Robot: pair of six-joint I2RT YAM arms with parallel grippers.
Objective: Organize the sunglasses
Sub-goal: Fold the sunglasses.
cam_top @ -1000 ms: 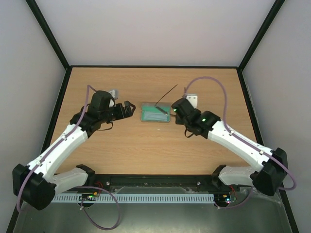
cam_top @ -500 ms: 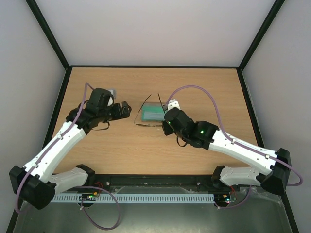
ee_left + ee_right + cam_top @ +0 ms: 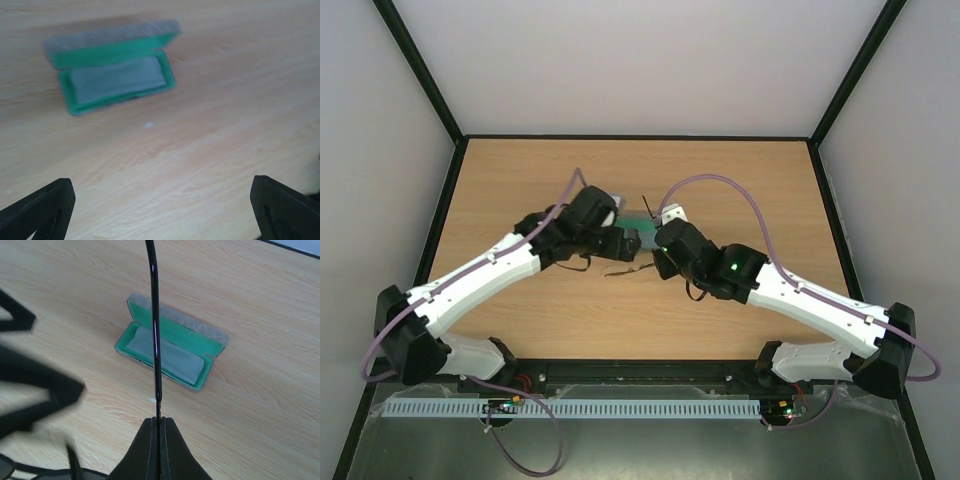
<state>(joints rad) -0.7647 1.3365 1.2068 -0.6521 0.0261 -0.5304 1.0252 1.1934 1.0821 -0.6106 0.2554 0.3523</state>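
My right gripper (image 3: pixel 159 419) is shut on one thin dark temple of the sunglasses (image 3: pixel 156 340), which sticks up and away from the fingers. A dark lens (image 3: pixel 5 467) shows at the bottom left of the right wrist view. In the top view the frame (image 3: pixel 623 271) hangs just in front of the case. The grey case (image 3: pixel 172 355) lies open on the table, green inside, with a light blue cloth (image 3: pixel 165 356) in its tray. My left gripper (image 3: pixel 160 210) is open over bare wood just short of the case (image 3: pixel 115 80), close beside the right gripper (image 3: pixel 658 258).
The two arms meet over the middle of the wooden table (image 3: pixel 520 300) and hide most of the case (image 3: pixel 640 220) from above. A black rim (image 3: pixel 640 137) and white walls bound the table. Purple cables loop over both arms.
The left arm has swung right to the centre, beside the case. The right gripper carried the sunglasses off the case toward the near side, then stayed nearly still.
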